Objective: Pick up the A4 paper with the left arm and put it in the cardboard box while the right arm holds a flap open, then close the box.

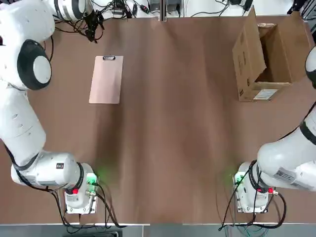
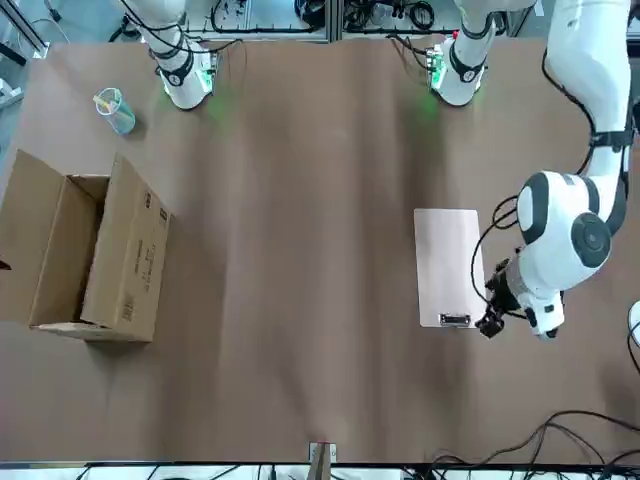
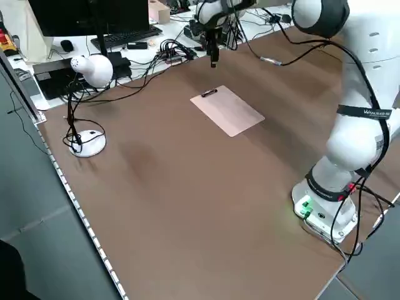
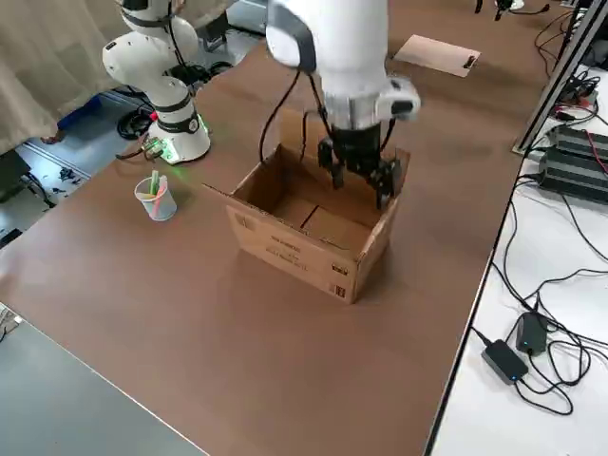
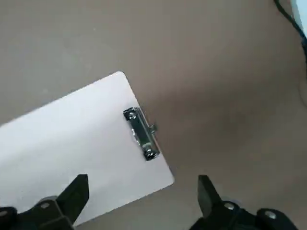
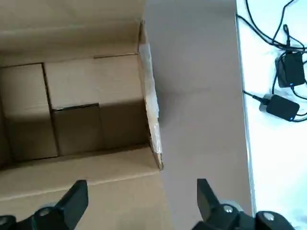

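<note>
The A4 paper (image 1: 106, 79) lies flat on the table's far left, its silver clip (image 1: 109, 58) on the far short edge. My left gripper (image 1: 91, 28) hovers above the table just beyond the clip end, open; the left wrist view shows the paper (image 5: 72, 143) and clip (image 5: 141, 133) below its spread fingers (image 5: 76, 191). The cardboard box (image 1: 266, 54) stands at the far right with its flaps up. My right gripper (image 4: 361, 180) hangs open over the box's outer side (image 6: 120, 177), with nothing held.
A clear plastic cup (image 2: 115, 110) holding green items stands near the right arm's base. Cables (image 1: 118, 10) run along the far edge. A power adapter (image 4: 501, 359) lies off the table. A white lamp-like device (image 3: 90, 69) stands on the table's left side.
</note>
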